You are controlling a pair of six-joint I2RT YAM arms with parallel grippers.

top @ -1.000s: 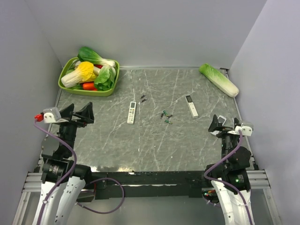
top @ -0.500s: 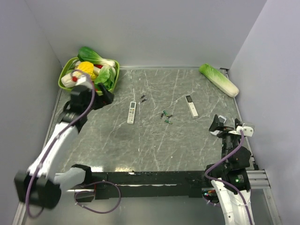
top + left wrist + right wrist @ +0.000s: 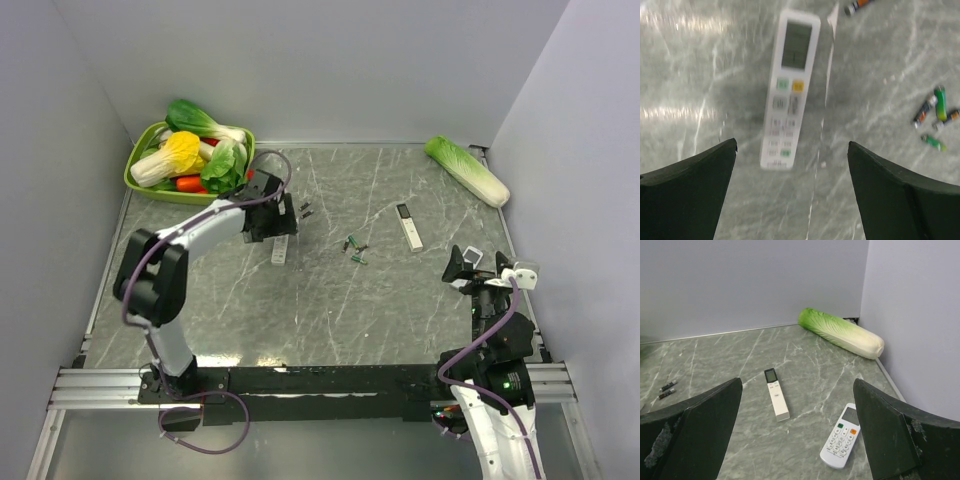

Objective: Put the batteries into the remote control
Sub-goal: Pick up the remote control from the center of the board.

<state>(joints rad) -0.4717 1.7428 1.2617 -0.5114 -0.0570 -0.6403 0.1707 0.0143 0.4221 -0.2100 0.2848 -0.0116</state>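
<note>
The long white remote control (image 3: 281, 245) lies left of centre, face up, its dark window at the far end; it also shows in the left wrist view (image 3: 789, 90). Two small green batteries (image 3: 350, 241) lie in a loose cluster to its right, with dark cells among them, and show in the left wrist view (image 3: 939, 95). My left gripper (image 3: 272, 220) hovers open over the remote, with the remote's near end between its fingers (image 3: 791, 145). My right gripper (image 3: 462, 267) is open and empty at the right edge (image 3: 797, 382).
A white remote with a black end (image 3: 409, 226) lies right of centre (image 3: 776, 394). A shorter, wider white remote (image 3: 840, 437) lies by my right gripper. Two dark cells (image 3: 304, 209) lie beyond the task remote. A green vegetable basket (image 3: 200, 197) stands back left; a napa cabbage (image 3: 467, 170) lies back right.
My left arm has swung from the near left edge out across the table and now hangs over the long white remote. The right arm has barely moved.
</note>
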